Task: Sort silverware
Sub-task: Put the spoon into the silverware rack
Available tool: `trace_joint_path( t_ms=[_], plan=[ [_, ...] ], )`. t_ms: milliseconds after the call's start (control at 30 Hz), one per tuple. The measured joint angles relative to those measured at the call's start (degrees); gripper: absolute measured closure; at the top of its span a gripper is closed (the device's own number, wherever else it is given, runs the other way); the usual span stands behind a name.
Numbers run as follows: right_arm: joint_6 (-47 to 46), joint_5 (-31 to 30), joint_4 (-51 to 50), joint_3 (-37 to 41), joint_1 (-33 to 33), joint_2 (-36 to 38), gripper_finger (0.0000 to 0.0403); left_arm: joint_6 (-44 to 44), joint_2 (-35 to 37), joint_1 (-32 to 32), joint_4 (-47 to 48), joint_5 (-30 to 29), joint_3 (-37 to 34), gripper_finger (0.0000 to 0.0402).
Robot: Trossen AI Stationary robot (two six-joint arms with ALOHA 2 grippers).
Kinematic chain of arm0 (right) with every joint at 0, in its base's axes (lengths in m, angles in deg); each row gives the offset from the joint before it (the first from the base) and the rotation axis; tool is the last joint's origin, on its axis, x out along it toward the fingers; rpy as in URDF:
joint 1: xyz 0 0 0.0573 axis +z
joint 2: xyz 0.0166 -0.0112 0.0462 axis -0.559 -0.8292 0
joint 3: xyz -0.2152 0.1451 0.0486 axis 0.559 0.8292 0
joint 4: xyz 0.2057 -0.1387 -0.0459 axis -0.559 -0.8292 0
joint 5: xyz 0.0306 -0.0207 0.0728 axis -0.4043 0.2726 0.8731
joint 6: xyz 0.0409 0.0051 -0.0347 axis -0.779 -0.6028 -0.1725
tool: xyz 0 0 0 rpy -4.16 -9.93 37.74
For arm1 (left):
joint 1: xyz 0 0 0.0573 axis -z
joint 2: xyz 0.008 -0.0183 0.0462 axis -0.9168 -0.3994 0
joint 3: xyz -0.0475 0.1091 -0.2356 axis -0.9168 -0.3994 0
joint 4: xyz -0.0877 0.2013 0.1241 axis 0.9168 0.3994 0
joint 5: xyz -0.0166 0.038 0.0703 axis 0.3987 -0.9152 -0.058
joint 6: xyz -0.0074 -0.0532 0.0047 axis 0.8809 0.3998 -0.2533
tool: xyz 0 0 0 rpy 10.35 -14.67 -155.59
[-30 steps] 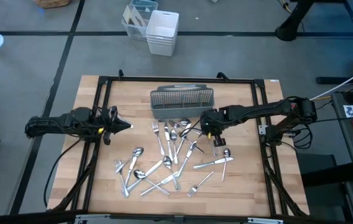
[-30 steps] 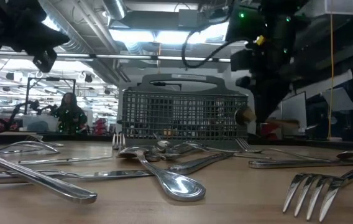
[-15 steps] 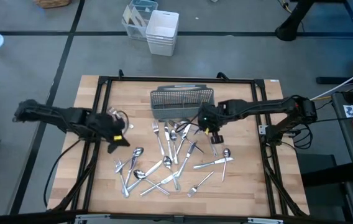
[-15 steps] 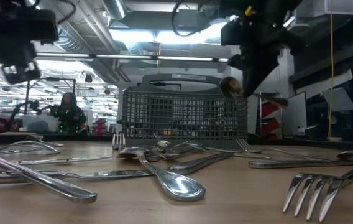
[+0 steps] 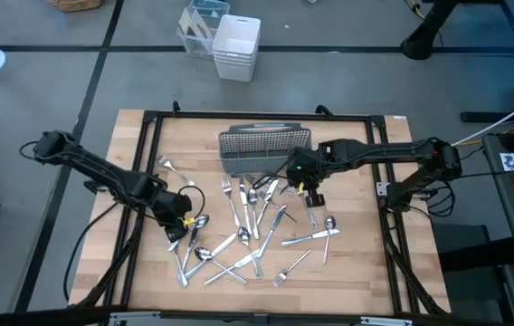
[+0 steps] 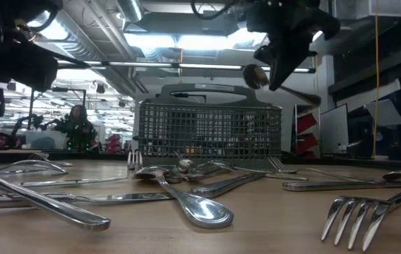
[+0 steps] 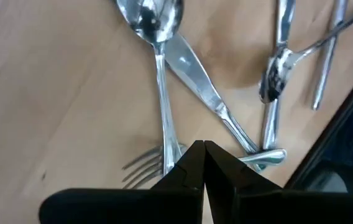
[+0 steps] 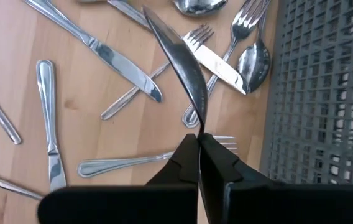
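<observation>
Wooden table [image 5: 375, 263], I'm seeing silverware [image 5: 239, 240] lying scattered in front of the mesh caddy [image 5: 265, 148], right gripper [image 5: 298, 181] pinching a spoon [image 8: 179, 53] beside the caddy, left gripper [image 5: 177, 228] hovering, fingers together, over the pile's edge.

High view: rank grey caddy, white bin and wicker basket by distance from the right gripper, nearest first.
From the right gripper, shut on a spoon:
1. Grey caddy, right beside it on the table's far side.
2. White bin, on the floor beyond the table.
3. Wicker basket, far corner of the picture, on the left arm's side.
</observation>
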Motion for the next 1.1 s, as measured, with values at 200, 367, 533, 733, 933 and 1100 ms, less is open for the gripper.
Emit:
trace_joint_path(
  t_ms=[200, 367, 533, 733, 933, 1100],
  plan=[
    [2.10, 0.00, -1.15, -2.29, -0.02, 0.00, 0.0399, -4.64, -1.69, -0.58, -3.38, -2.58, 0.00, 0.0354],
    [4.58, 0.00, -1.09, -3.59, -0.02, 0.02, 0.0399, -4.97, -2.94, -0.58, -3.93, -6.14, 0.00, 0.0294],
    [6.38, -1.63, -1.00, -5.07, -0.02, 0.02, 0.0398, -5.60, -3.54, -0.58, -3.94, -6.33, 0.00, 0.0271],
    [9.36, -4.66, -1.18, -7.86, -0.07, 0.02, 0.0399, -5.10, -3.53, -0.58, -3.96, -6.36, 0.00, 0.0269],
    [12.00, -5.55, -2.23, -11.54, -2.62, 2.21, 0.0401, -4.92, -3.53, -0.58, -3.95, -6.40, 0.00, 0.0269],
    [12.20, 1.33, 0.51, -10.80, -9.43, 7.29, 0.0401, -4.92, -3.53, -0.58, -3.96, -6.42, 0.00, 0.0269]
  ],
)
